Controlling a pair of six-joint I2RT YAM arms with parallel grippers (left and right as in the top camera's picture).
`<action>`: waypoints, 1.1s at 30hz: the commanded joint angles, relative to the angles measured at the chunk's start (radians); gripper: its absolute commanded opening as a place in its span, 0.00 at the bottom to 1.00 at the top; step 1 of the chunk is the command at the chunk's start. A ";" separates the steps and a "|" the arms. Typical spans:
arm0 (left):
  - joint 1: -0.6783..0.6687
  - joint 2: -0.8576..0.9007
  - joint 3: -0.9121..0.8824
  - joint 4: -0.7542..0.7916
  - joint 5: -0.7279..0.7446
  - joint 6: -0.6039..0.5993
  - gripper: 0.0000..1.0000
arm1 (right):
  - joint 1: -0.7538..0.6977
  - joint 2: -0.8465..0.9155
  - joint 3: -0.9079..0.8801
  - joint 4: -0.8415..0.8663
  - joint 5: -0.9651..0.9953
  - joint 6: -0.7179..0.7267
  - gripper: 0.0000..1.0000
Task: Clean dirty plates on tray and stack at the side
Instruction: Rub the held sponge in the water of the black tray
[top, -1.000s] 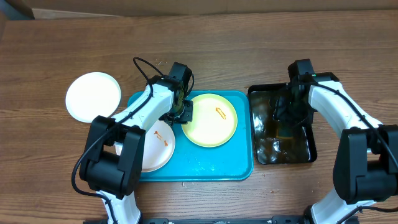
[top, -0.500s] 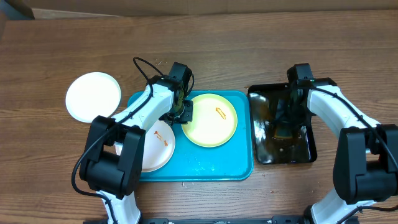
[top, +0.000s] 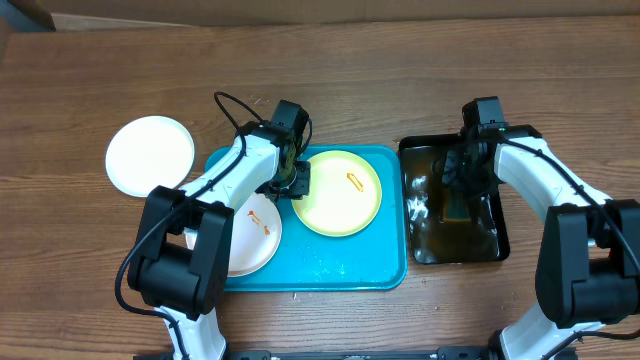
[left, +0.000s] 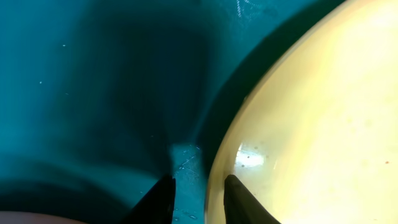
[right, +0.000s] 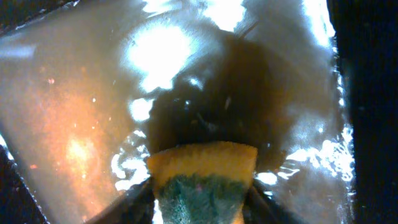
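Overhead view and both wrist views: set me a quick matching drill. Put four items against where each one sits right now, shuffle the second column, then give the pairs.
Items
1. plain white plate
2. pale yellow plate
3. smeared white plate
4. sponge

Places
A. in the right gripper, above the black tray
B. left part of the teal tray, partly under the left arm
C. on the table, left of the teal tray
D. right part of the teal tray, rim between the fingers of the left gripper

Pairs: 1-C, 2-D, 3-B, 4-A

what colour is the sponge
Yellow with a green scrubbing side; the sponge shows best in the right wrist view.
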 joint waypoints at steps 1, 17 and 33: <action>0.006 0.014 -0.007 0.002 -0.045 0.011 0.22 | 0.003 -0.029 0.054 -0.036 -0.031 0.004 0.53; 0.006 0.014 -0.007 0.028 -0.047 0.028 0.05 | 0.005 -0.029 0.014 -0.132 -0.031 0.004 0.55; 0.006 0.014 -0.007 0.040 -0.059 0.027 0.11 | 0.018 -0.031 0.112 -0.200 -0.027 0.003 0.04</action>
